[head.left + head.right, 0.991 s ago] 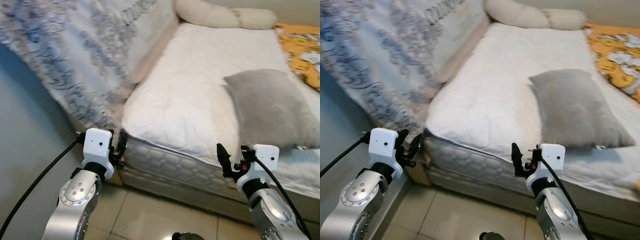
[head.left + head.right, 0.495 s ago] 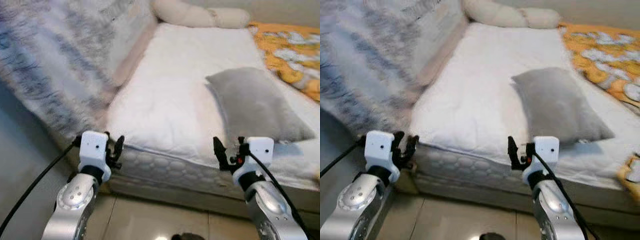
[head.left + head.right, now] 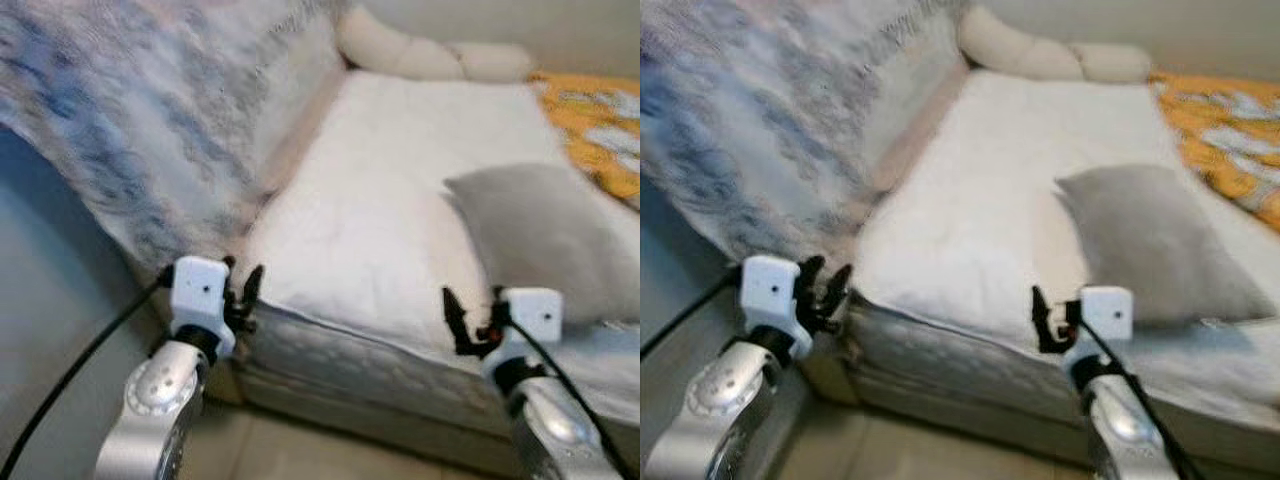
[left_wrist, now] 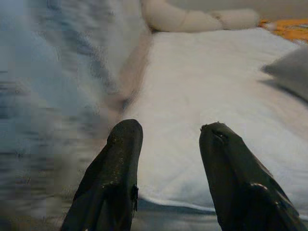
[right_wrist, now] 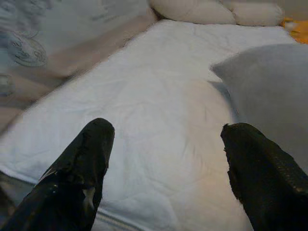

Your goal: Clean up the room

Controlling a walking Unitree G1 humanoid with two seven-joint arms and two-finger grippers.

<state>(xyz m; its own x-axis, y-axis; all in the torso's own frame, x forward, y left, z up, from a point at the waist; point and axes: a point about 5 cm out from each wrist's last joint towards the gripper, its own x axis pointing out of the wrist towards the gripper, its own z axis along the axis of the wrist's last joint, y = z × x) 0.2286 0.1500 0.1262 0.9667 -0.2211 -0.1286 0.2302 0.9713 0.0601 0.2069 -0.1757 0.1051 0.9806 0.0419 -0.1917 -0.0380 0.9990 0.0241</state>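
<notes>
Both claws are empty and spread apart — the left gripper hovers by the near left corner of the white quilted mattress, the right gripper over its near edge, fingers well parted. Just past the right one lies a grey rectangular pillow. A long cream bolster sits at the far end — orange patterned blanket on the right, blue-grey patterned bedspread heaped on the left.

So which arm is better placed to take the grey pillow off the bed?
Probably the right. The right gripper, open, sits just before the grey pillow; the left gripper, also open, is at the bed's near left corner.
</notes>
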